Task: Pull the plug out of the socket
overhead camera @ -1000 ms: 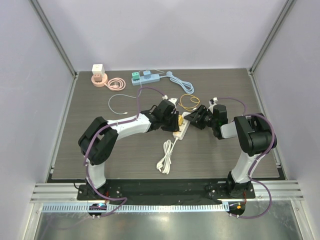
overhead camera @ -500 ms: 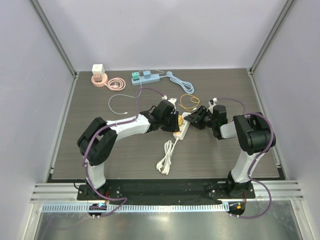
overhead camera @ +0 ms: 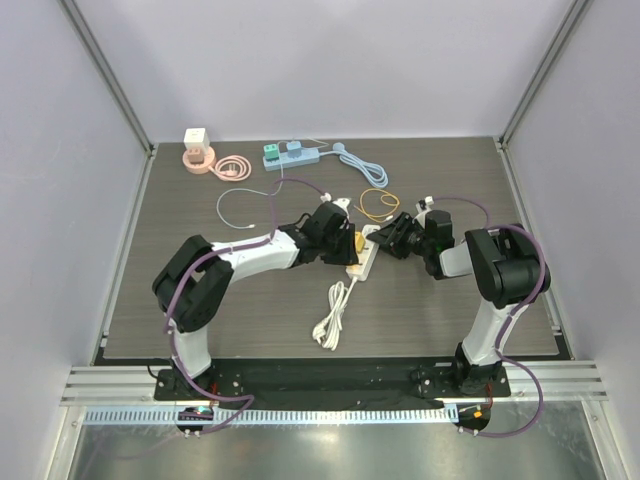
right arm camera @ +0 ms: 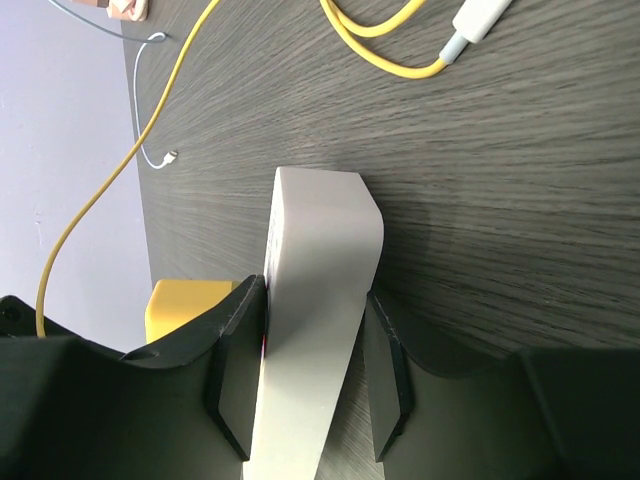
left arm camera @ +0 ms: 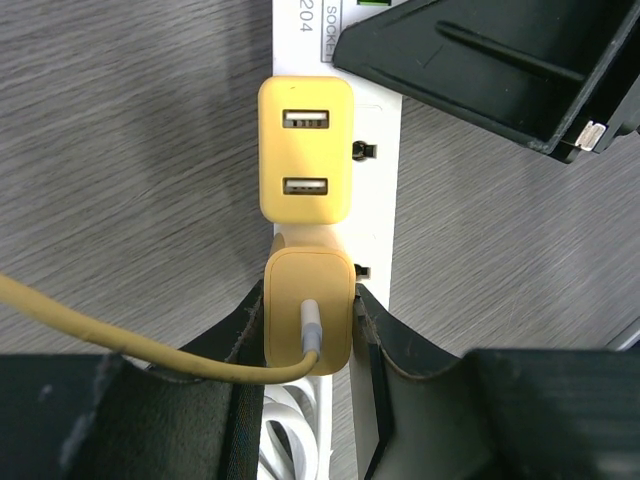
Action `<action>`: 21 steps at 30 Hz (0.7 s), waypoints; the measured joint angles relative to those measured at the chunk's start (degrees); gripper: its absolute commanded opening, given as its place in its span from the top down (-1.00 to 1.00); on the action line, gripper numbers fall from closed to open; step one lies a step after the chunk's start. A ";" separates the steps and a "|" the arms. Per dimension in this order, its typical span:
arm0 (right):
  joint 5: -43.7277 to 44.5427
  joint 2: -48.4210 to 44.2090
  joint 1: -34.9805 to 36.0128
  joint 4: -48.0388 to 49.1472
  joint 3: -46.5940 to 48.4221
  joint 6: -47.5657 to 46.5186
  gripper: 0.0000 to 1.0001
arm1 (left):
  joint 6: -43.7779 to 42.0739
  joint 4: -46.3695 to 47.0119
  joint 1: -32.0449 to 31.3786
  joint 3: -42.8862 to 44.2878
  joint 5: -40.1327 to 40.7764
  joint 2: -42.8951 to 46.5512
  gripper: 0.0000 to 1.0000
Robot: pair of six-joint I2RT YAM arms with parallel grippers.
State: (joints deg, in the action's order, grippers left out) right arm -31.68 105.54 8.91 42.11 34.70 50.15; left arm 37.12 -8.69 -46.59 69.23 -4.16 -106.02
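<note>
Top view: white power strip (overhead camera: 363,258) near the centre of the dark table (overhead camera: 200,300), lying on a diagonal from 1 to 7 o'clock. The left gripper (overhead camera: 341,243) meets it from 9 o'clock, the right gripper (overhead camera: 385,240) from 3 o'clock. A coiled white cord (overhead camera: 330,318) lies at 7 o'clock of the strip and a yellow cable loop (overhead camera: 377,204) at 12 o'clock; a green-and-blue strip (overhead camera: 290,154) sits near the far edge.

Left wrist view: the yellow plug (left arm camera: 308,315) is seated in the strip, pinched between the two fingers (left arm camera: 250,330) of the left gripper. A yellow USB adapter (left arm camera: 305,150) sits just beside the plug at 12 o'clock. The plug's yellow lead (left arm camera: 100,335) runs off toward 9 o'clock.

Right wrist view: the right gripper's pads (right arm camera: 240,360) flank the strip's end closely on both sides; whether they press on it cannot be told
</note>
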 measured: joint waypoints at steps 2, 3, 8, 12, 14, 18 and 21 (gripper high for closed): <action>-0.02 0.00 0.00 0.04 0.00 0.00 0.97 | 0.57 0.50 0.28 -0.55 -0.07 0.26 1.00; -0.07 0.07 0.00 0.09 0.00 0.02 0.98 | 1.03 0.85 0.44 -0.90 -0.17 0.46 1.00; -0.66 0.85 0.00 1.53 -0.02 0.44 0.98 | 3.74 4.22 1.99 -4.11 -2.01 1.79 1.00; -1.05 1.46 0.09 2.93 -0.02 1.05 0.98 | 4.87 5.73 3.26 -5.40 -4.22 2.21 1.00; -1.05 1.49 0.11 3.08 -0.02 1.09 0.98 | 4.68 5.68 3.34 -5.40 -4.46 2.23 1.00; -1.05 1.49 0.20 2.82 -0.02 1.05 0.98 | 3.82 5.03 3.28 -5.38 -3.89 2.51 1.00; -1.20 1.49 0.48 2.45 0.00 1.09 0.98 | 2.75 3.96 3.06 -5.38 -2.99 3.19 1.00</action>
State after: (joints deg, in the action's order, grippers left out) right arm -32.88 107.02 9.39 44.56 34.70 51.24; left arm 39.88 -4.73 -43.53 63.86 -7.16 -102.83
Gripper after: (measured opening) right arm 0.447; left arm 0.338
